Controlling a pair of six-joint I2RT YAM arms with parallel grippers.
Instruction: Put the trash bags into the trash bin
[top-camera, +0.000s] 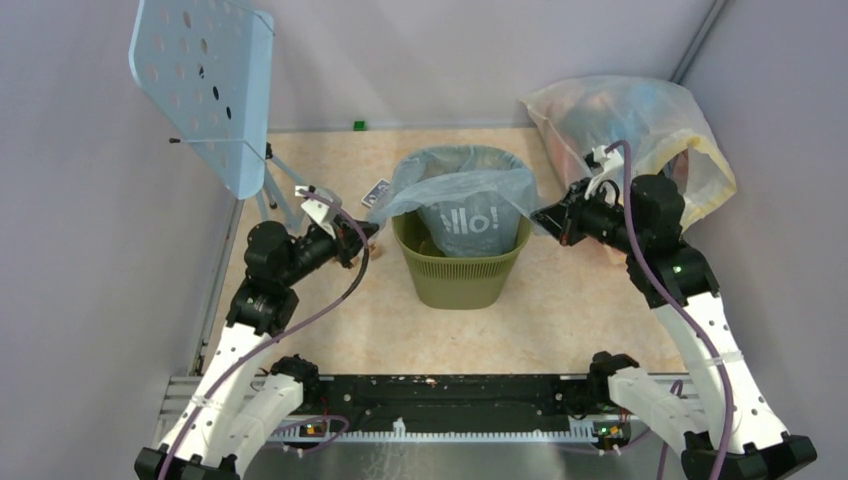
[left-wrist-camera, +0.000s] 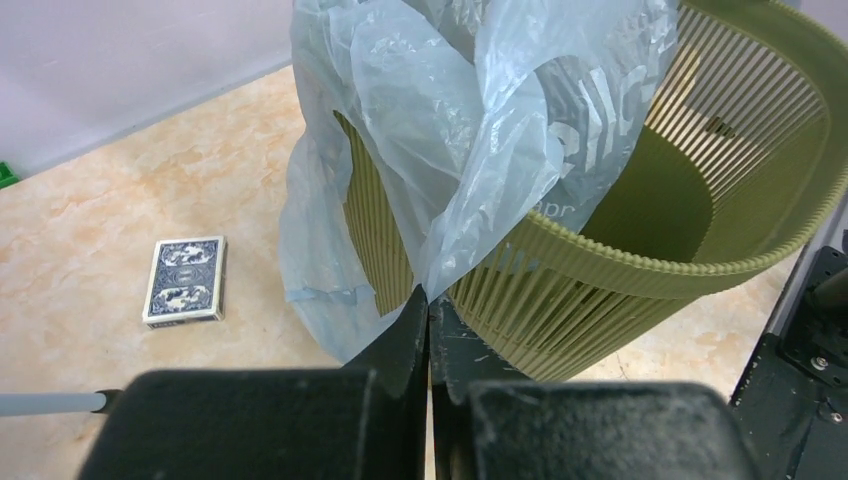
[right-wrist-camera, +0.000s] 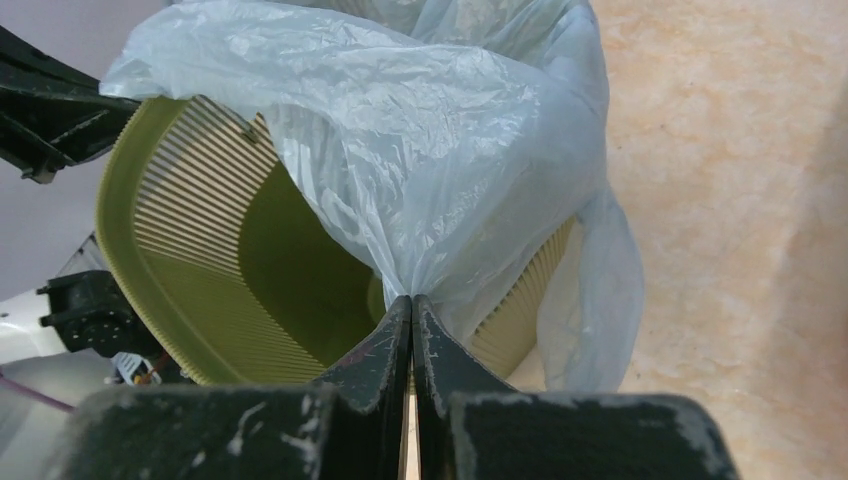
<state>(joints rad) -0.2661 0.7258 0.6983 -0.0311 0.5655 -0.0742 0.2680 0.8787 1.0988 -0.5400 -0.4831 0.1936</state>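
The olive-green trash bin (top-camera: 460, 275) stands mid-table. A pale blue-grey trash bag (top-camera: 470, 190) with white lettering hangs partly inside it, stretched open above the rim. My left gripper (top-camera: 372, 232) is shut on the bag's left edge; the wrist view shows the film (left-wrist-camera: 470, 150) pinched at the tips (left-wrist-camera: 428, 295), beside the bin's slatted wall (left-wrist-camera: 560, 300). My right gripper (top-camera: 545, 215) is shut on the bag's right edge; its wrist view shows the film (right-wrist-camera: 400, 150) pinched at the tips (right-wrist-camera: 412, 300) over the bin's rim (right-wrist-camera: 180, 250).
A big clear-yellowish sack (top-camera: 625, 135) of coloured items lies at the back right behind my right arm. A deck of cards (left-wrist-camera: 184, 280) lies on the table left of the bin. A pale blue perforated panel (top-camera: 205, 85) stands at the back left.
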